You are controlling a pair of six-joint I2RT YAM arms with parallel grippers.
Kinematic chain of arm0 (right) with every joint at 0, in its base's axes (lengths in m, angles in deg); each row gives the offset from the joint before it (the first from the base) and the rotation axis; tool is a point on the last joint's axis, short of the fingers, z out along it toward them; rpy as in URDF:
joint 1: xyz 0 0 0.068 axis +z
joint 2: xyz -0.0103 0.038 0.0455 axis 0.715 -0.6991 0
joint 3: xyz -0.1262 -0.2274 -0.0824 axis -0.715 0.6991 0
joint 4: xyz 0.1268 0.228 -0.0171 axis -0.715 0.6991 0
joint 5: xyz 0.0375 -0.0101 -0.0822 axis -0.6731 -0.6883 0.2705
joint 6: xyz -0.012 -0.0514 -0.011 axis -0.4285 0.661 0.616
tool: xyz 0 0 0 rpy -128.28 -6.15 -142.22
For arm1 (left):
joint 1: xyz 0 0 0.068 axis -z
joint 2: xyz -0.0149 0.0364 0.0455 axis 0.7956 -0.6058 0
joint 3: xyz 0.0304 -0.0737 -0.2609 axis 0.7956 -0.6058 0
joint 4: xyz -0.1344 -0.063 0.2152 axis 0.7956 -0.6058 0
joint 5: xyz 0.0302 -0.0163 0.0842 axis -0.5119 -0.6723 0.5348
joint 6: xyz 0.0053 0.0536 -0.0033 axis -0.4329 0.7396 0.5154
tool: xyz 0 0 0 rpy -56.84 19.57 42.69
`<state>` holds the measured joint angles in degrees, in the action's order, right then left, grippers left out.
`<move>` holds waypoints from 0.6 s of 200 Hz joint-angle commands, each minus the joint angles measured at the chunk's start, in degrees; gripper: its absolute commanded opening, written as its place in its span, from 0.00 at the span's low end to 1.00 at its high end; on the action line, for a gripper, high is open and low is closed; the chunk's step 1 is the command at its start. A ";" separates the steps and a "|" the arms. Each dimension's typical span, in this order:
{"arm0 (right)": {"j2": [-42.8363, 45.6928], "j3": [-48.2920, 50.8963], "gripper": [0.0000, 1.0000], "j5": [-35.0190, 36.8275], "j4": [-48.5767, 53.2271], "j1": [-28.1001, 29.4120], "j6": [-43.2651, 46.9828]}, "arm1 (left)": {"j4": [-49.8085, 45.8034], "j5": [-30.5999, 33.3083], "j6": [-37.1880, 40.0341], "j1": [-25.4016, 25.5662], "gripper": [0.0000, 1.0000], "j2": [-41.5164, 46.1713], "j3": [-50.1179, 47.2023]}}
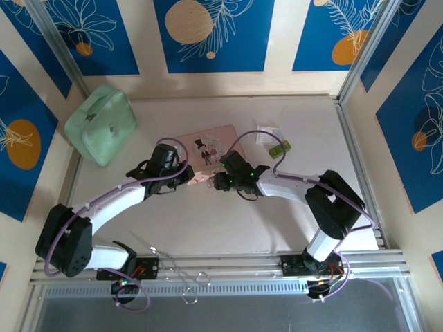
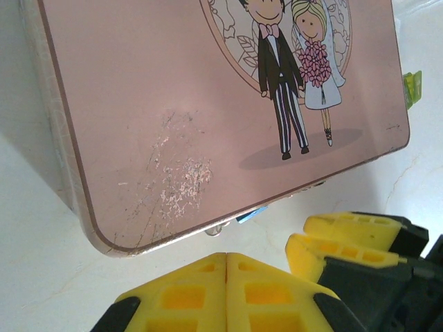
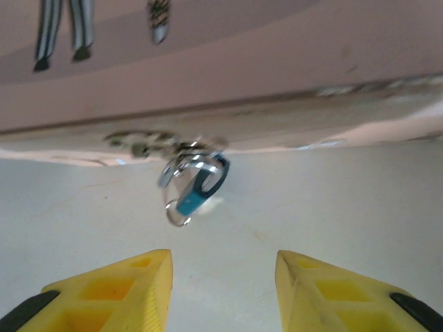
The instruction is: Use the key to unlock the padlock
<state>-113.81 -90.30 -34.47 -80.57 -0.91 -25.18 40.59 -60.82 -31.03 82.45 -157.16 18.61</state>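
Right end effector [image 3: 221,259] gaping empty before padlock [image 3: 202,185] hanging off pink tin [image 3: 277,69]; left end effector [image 2: 227,261] pressing closed. Padlock seeming light, slippery: gripping blue body best.

A pink tin box [image 1: 208,142], with a cartoon bride and groom on its lid, lies flat on the pale surface [image 1: 228,221]. A mint-green case [image 1: 102,124] sits far left. Just right of the tin lies a small clear packet [image 1: 274,138] with something green beside it.

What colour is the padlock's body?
The padlock has a blue body, clearest in the right wrist view.
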 commanded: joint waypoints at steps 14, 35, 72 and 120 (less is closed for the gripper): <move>-4.35 -1.67 0.37 -5.45 -2.28 -1.80 -0.37 | 0.34 -0.73 -0.38 -0.56 0.08 0.25 -1.08; -4.17 1.12 0.37 -8.74 -7.93 -2.63 -3.14 | 0.11 -0.79 -0.26 -0.56 0.07 0.46 -1.09; -5.34 1.36 0.35 -10.09 -9.22 -2.81 -5.02 | 0.26 -0.74 0.02 -0.69 0.07 0.51 -1.27; -7.74 -1.09 0.29 -9.26 -8.31 -2.64 -5.87 | 1.19 -1.09 -0.52 -0.73 0.06 0.42 -1.94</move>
<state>-119.47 -89.16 -42.80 -88.92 -3.56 -29.91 40.97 -61.00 -31.05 82.34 -157.16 17.47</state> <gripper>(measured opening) 0.310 0.065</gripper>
